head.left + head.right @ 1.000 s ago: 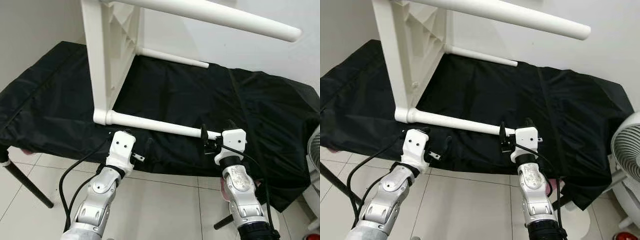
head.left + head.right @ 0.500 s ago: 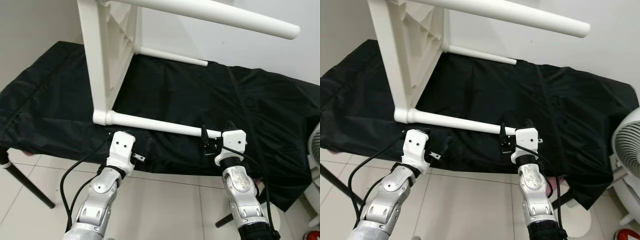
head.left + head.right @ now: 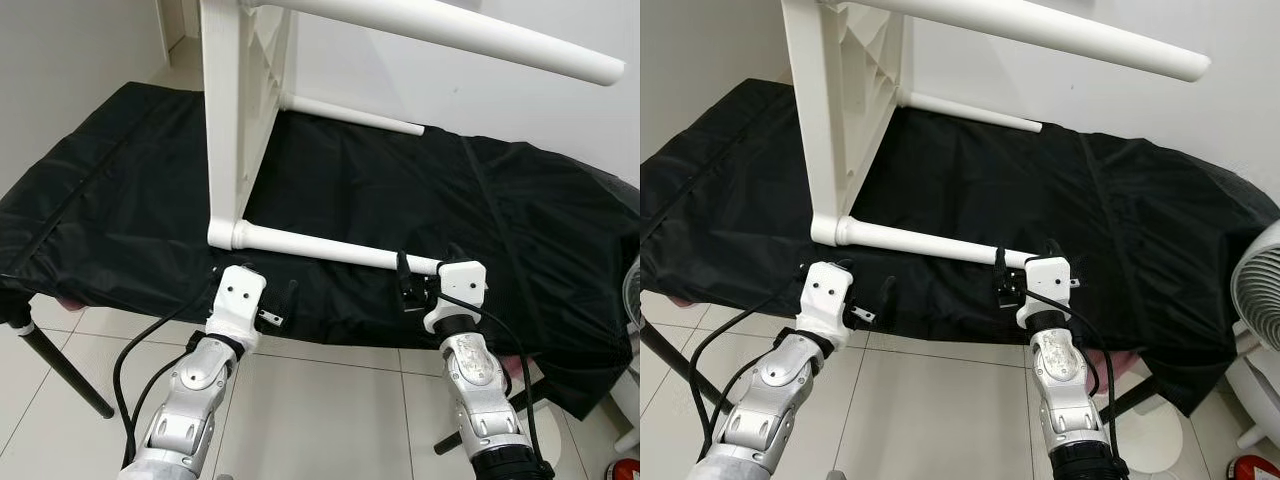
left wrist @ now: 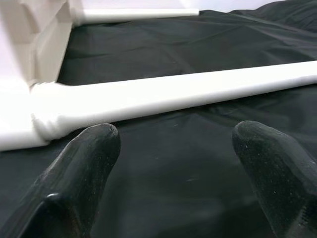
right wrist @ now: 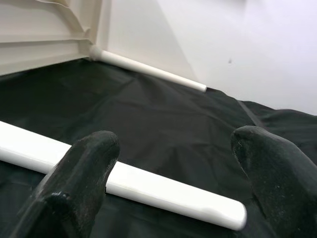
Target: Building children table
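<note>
table (image 3: 235, 120): smooth white plastic, slight sheen | cloth (image 3: 500, 230): black, matt, creased | floor (image 3: 320, 400): glossy tiles

black cloth (image 3: 420, 210) (wrinkled), white fan (image 3: 1258, 300)

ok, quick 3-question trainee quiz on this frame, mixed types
1. True or false: the white table lies on its side on the black cloth.
2. Which gripper sits at the free end of the near leg? A) left gripper B) right gripper
3. Fill in: both grippers' fingers are ____.

Key: 1 true; 2 B; 3 open (left wrist view shows the fingers apart, gripping nothing).
</note>
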